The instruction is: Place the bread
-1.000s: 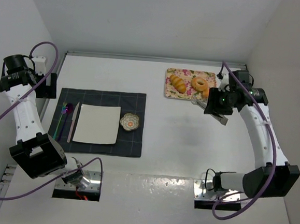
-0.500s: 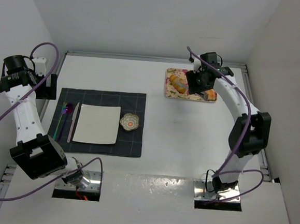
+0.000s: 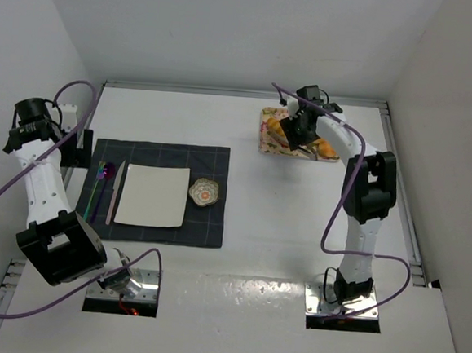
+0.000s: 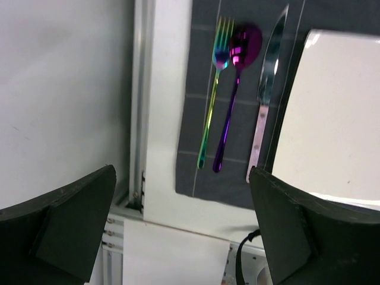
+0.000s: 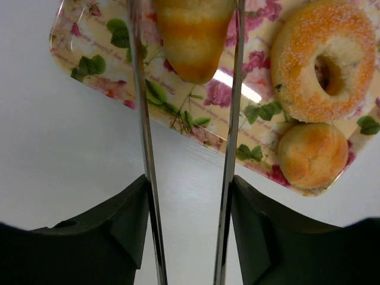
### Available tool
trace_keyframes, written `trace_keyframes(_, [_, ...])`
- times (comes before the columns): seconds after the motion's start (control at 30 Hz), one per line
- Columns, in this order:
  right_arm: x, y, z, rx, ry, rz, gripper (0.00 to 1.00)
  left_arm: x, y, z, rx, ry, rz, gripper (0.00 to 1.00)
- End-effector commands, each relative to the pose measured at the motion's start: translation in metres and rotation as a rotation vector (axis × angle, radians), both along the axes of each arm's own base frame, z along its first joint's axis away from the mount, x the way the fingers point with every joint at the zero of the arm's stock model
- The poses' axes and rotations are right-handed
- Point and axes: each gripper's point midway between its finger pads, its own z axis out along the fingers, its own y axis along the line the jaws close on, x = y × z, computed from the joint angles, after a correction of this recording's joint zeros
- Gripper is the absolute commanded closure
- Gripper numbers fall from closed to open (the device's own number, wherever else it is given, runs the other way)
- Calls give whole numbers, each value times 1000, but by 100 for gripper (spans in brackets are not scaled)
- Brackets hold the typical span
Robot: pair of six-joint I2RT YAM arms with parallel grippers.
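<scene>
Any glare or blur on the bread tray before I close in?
Right wrist: one bright glare patch on the glossy floral rectangular tray beside the long golden-brown twisted roll; roll sharp, near dark tool fingers blurred. Top external: even light, right arm hides part of the tray.
</scene>
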Motion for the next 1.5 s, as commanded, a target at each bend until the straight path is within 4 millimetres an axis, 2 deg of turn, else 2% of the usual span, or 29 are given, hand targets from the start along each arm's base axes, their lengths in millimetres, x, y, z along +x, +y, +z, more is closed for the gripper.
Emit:
trace_keyframes(0.0, [17, 14, 10, 35, -46, 26, 48, -20, -1, -29, 2, 92, 30, 0])
trace_keyframes(0.03, [16, 16, 11, 38, -44, 32, 52, -23, 2, -33, 16, 107, 44, 0])
trace_keyframes(0.07, [14, 15, 11, 35, -41, 28, 62, -28, 1, -41, 7, 130, 59, 0])
trace_keyframes(0.13, [11, 16, 17, 38, -56, 41, 69, -30, 0, -45, 6, 132, 59, 0])
trace_keyframes(0.17, [14, 15, 27, 41, -90, 41, 73, -31, -1, -48, 1, 140, 58, 0])
trace_keyframes(0.2, [13, 15, 30, 37, -97, 47, 73, -32, -2, -54, -7, 144, 66, 0])
trace_keyframes(0.3, [13, 19, 59, 49, -176, 58, 78, -37, -6, -69, -23, 161, 73, 0])
trace_keyframes(0.4, [12, 22, 84, 63, -241, 63, 78, -44, -5, -81, -23, 197, 96, 0])
trace_keyframes(0.43, [10, 28, 87, 64, -245, 76, 78, -46, -6, -84, -28, 206, 95, 0])
trace_keyframes(0.5, [7, 35, 108, 79, -294, 87, 78, -47, -4, -84, -29, 206, 104, 0])
trace_keyframes(0.63, [-9, 80, 126, 123, -334, 168, 78, -49, -5, -85, -29, 206, 104, 0])
trace_keyframes(0.67, [-19, 109, 135, 150, -352, 224, 78, -48, -4, -84, -25, 198, 105, 0])
trace_keyframes(0.73, [-24, 141, 145, 216, -388, 259, 78, -51, -4, -85, -26, 198, 114, 0])
trace_keyframes(0.77, [-42, 180, 147, 252, -390, 337, 78, -51, -4, -85, -26, 198, 114, 0])
trace_keyframes(0.8, [-47, 196, 144, 274, -385, 359, 78, -54, -5, -89, -32, 208, 113, 0])
trace_keyframes(0.83, [-46, 214, 153, 300, -426, 387, 78, -56, -3, -89, -33, 208, 124, 0])
trace_keyframes(0.87, [-68, 255, 130, 314, -374, 484, 78, -58, -5, -93, -39, 219, 123, 0])
trace_keyframes(0.9, [-67, 273, 146, 332, -414, 525, 78, -60, -3, -93, -40, 219, 133, 0])
trace_keyframes(0.93, [-80, 292, 143, 338, -400, 565, 78, -60, -3, -91, -35, 210, 133, 0])
trace_keyframes(0.97, [-87, 314, 109, 320, -335, 597, 78, -63, 1, -93, -25, 218, 138, 0])
trace_keyframes(1.0, [-89, 334, 118, 348, -338, 627, 78, -63, 1, -90, -19, 209, 139, 0])
trace_keyframes(1.03, [-101, 349, 128, 365, -356, 663, 78, -67, 2, -93, -20, 220, 140, 0])
trace_keyframes(1.07, [-105, 363, 102, 359, -316, 698, 78, -69, 4, -90, -10, 213, 140, 0])
trace_keyframes(1.1, [-119, 381, 97, 369, -322, 739, 77, -71, 3, -94, -16, 222, 140, 0])
trace_keyframes(1.13, [-122, 387, 91, 360, -325, 763, 77, -73, 5, -94, -13, 225, 141, 0])
trace_keyframes(1.17, [-122, 395, 66, 335, -305, 768, 77, -72, 4, -94, -19, 220, 136, 0])
trace_keyframes(1.27, [-129, 410, 40, 293, -288, 801, 72, -77, 2, -101, -35, 238, 130, 0])
trace_keyframes(1.33, [-133, 409, 28, 276, -276, 789, 70, -79, 1, -105, -43, 244, 124, 0])
trace_keyframes(1.47, [-139, 408, 20, 252, -262, 789, 65, -80, 2, -107, -56, 246, 128, 0])
